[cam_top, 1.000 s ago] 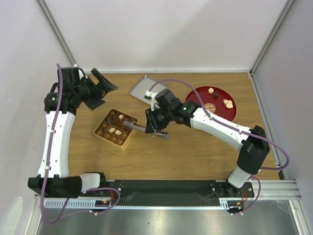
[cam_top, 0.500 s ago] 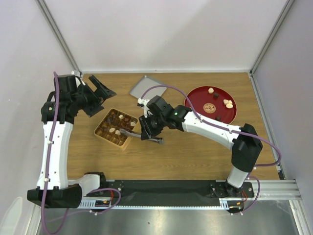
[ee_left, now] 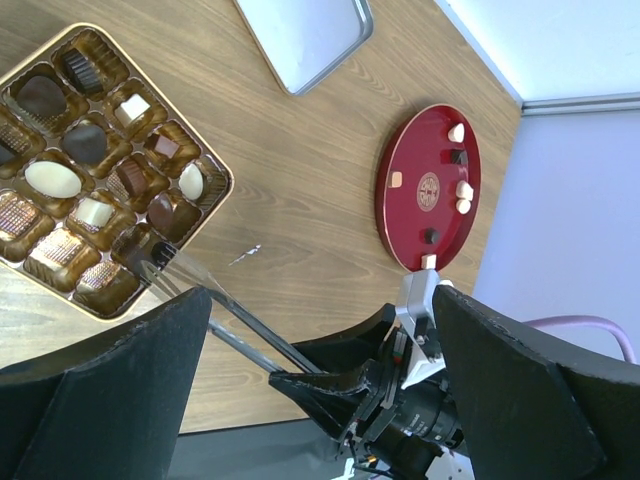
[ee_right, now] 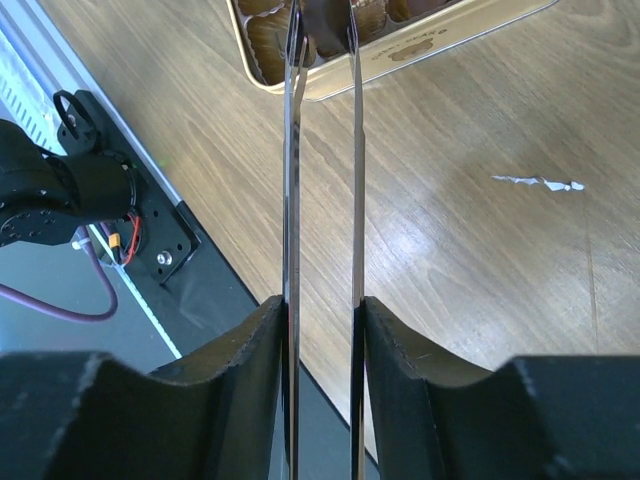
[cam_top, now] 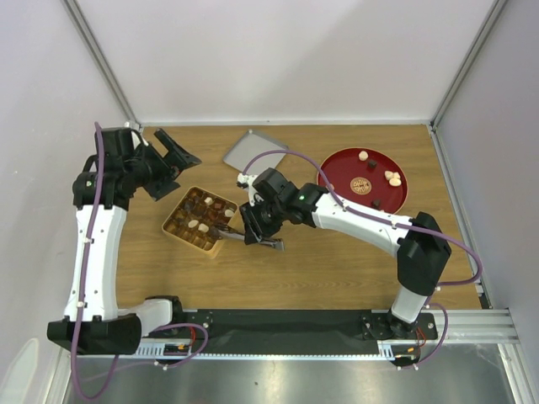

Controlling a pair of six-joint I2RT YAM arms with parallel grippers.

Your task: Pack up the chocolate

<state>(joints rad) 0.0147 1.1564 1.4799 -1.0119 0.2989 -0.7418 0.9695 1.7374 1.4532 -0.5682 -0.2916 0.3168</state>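
Observation:
My right gripper [ee_right: 322, 330] is shut on the thin metal tongs [ee_right: 290, 200], one arm against each finger. The tong tips reach into the compartment next to the near corner one of the tan grid box [ee_right: 420, 45], with a dark chocolate [ee_right: 325, 25] between them. From above, the right gripper [cam_top: 254, 227] sits just right of the box [cam_top: 215, 251]. The box [ee_left: 205, 215] holds several brown, dark and cream chocolates [ee_left: 52, 178]. More chocolates [cam_top: 392, 178] lie on the red plate [cam_top: 402, 192]. My left gripper [cam_top: 173, 160] hangs wide open above the box's far left, holding nothing.
A grey metal lid [cam_top: 253, 151] lies at the back between box and plate. A small foil scrap [ee_right: 540, 182] is on the wood right of the tongs. The black base rail [cam_top: 278, 324] runs along the near edge. White walls close in three sides.
My right arm has carried the tongs left and nearer, bringing their tips into the box next to its near corner compartment, and the tong arms have spread slightly. My left arm moved a little nearer.

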